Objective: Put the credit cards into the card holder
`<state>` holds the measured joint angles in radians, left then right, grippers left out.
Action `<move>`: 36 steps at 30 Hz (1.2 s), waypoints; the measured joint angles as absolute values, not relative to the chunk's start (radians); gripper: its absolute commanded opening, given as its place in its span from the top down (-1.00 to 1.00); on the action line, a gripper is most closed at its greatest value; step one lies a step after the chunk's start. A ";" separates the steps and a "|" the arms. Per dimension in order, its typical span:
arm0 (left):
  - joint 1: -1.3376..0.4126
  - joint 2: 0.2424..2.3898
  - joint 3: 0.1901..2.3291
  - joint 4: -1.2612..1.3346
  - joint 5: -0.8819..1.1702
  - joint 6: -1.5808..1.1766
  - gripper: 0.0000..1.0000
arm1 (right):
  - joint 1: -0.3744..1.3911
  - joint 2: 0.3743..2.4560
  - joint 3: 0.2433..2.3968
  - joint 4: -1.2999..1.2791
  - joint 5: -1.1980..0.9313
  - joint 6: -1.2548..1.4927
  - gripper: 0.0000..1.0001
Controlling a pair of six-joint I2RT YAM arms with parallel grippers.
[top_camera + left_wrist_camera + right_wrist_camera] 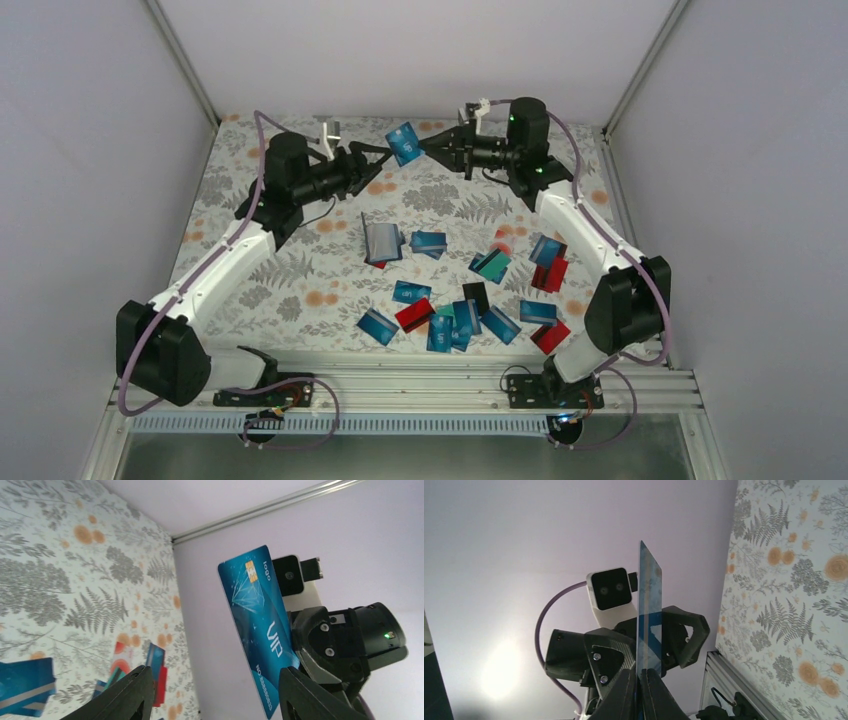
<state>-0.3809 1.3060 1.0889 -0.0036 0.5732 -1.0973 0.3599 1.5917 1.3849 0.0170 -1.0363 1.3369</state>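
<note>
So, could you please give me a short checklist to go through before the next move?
1. The right gripper is clamped on the blue card: ok.
2. The left gripper is open to receive it: ok.
3. The card is far enough inside the left gripper to be gripped: cannot tell.
4. The card holder lies clear of both arms: ok.
5. The holder's opening is reachable from above: cannot tell.
</note>
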 measured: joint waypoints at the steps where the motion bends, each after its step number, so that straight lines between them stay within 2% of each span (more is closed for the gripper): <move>1: -0.379 1.306 1.080 0.021 0.583 -1.113 -0.19 | 0.361 1.592 1.388 0.030 -1.036 1.347 0.92; 10: -0.375 1.315 0.996 0.312 0.658 -1.275 -0.02 | 0.364 1.592 1.386 0.135 -1.036 1.415 0.92; 22: -0.375 1.364 0.986 0.492 0.686 -1.392 0.17 | 0.379 1.590 1.378 0.224 -1.040 1.458 0.92; 27: -0.375 1.369 0.986 0.501 0.690 -1.404 0.37 | 0.384 1.590 1.372 0.236 -1.044 1.458 0.92; 36: -0.375 1.379 1.002 0.506 0.694 -1.399 0.93 | 0.396 1.590 1.357 0.239 -1.048 1.452 0.92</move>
